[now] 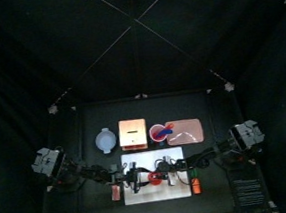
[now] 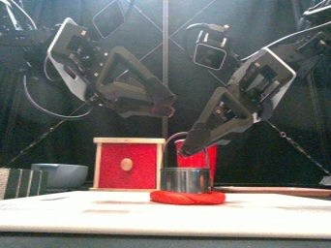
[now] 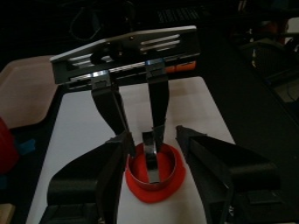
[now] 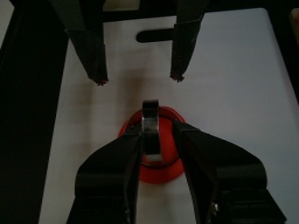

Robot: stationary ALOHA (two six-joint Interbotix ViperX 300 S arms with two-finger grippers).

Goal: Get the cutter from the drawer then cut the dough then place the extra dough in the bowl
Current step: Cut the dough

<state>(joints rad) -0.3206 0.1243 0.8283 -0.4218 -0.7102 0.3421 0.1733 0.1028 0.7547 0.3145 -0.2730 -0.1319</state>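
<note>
A flat red dough (image 2: 188, 198) lies on the white cutting board (image 1: 186, 188). The round metal cutter (image 2: 185, 179) stands on the dough. My right gripper (image 4: 149, 131) comes down from the right and is open around the cutter's wire handle (image 4: 149, 108). My left gripper (image 4: 138, 80) hovers open just to the left of the dough, its fingertips (image 4: 100, 80) above bare board and holding nothing. In the left wrist view the dough (image 3: 152, 181) shows as a red ring beneath the right gripper's jaws.
The wooden box with a red drawer front (image 2: 130, 163) stands behind the board. The blue-grey bowl (image 2: 58, 174) sits to its left. A pink tray (image 1: 190, 129) with a red cup (image 1: 159, 132) lies at the back right.
</note>
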